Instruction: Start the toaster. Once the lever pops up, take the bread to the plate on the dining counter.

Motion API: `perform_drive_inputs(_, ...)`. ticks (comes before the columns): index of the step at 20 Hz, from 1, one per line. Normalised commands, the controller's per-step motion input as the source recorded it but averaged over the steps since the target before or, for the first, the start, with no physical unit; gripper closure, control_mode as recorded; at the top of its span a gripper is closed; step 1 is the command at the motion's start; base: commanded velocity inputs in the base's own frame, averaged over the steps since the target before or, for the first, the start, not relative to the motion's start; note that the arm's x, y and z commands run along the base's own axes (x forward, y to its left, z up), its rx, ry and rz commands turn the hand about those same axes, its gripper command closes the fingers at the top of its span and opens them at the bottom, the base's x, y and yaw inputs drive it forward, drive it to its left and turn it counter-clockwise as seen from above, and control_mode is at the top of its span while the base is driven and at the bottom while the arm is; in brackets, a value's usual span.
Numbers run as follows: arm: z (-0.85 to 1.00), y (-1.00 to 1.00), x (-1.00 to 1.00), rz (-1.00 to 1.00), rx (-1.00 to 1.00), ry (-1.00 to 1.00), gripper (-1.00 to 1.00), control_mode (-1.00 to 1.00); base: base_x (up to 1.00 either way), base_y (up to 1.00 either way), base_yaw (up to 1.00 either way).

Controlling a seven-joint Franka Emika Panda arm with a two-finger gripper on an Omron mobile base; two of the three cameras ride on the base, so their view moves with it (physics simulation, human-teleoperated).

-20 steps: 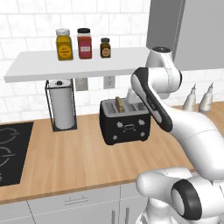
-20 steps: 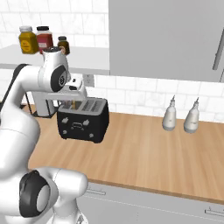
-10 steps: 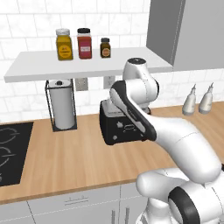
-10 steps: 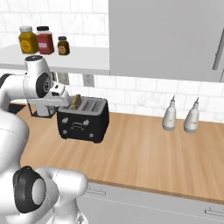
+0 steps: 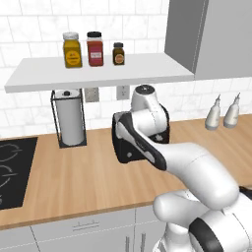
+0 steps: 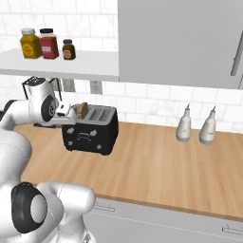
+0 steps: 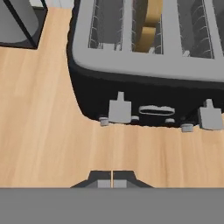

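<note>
Counter: we see a long light-wood worktop running along the tiled wall, over grey cabinets.
Wall cabinet: we see a big grey cupboard hanging above the right part of the counter.
Shelf: we see a pale shelf on the wall to the left of the cabinet, above the toaster's end of the counter.
Cooktop: we see a black hob set into the counter at the far left of the left base view.
Toaster: we see it standing on the counter near the wall, black, with a grey top; in the hand view its front faces us, with two grey levers on that face, one toward each side.
Paper towel roll: we see it upright in a black wire stand, left of the toaster.
Bottles: we see two pale bottles side by side near the wall, well to the right of the toaster.
Jars: we see three on the shelf, yellow, red and a small dark one.
Bread: we see a tan slice standing on edge in a toaster slot, its top above the rim.
Gripper: we see its two fingertips pressed together, closed on nothing, above bare counter just in front of the toaster's face.
</note>
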Motion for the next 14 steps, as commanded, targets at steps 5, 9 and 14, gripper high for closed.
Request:
perform_drive_inputs(5, -0.26, 0.00, 0.32, -0.02, -0.03, -0.16, 1.00, -1.00, 0.00, 0.00, 0.00)
perform_drive_inputs(9, -0.06, 0.00, 0.57, 0.00, 0.00, -0.03, 1.00, -1.00, 0.00, 0.00, 0.00)
perform_drive_inputs(14, -0.18, 0.00, 0.59, 0.00, 0.00, 0.02, 1.00, -1.00, 0.00, 0.00, 0.00)
